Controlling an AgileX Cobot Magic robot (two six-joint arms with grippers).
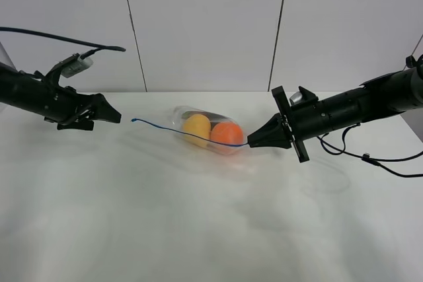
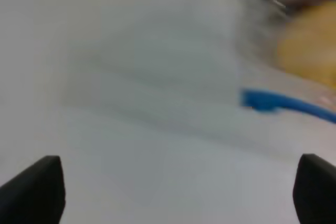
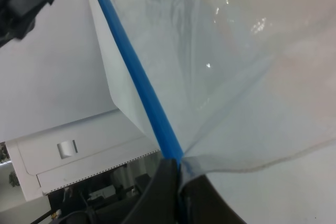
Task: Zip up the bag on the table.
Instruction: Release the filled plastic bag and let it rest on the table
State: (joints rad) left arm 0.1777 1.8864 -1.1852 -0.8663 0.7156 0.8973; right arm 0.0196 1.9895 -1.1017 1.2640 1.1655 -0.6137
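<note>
Bag (image 1: 206, 130) lies mid-counter (image 1: 198, 229), toward the far side, with yellow fruit (image 1: 196, 126) and orange (image 1: 227, 134) showing through the plastic. Blue zip strip (image 1: 188, 135) runs along its near edge, the free end trailing out left. Right end effector (image 1: 251, 142) is closed, pinching the strip's right end; right wrist view shows the jaws clamped on the blue strip (image 3: 137, 77) with the film fanning out from it. Left end effector (image 1: 114, 115) has jaws spread wide, empty, near the strip's free end but clearly apart from it; left wrist view is blurred, strip tip (image 2: 260, 99) sits ahead of the fingertips (image 2: 34, 190). Can't tell how much of the zip is sealed. Risks, as I judge them: the loose strip end is thin and floppy, so the left could close on nothing or grab film only; a pull from either side could drag the light bag; the fruit could roll and twist the seam; the right pinch could slip off the slick strip.
</note>
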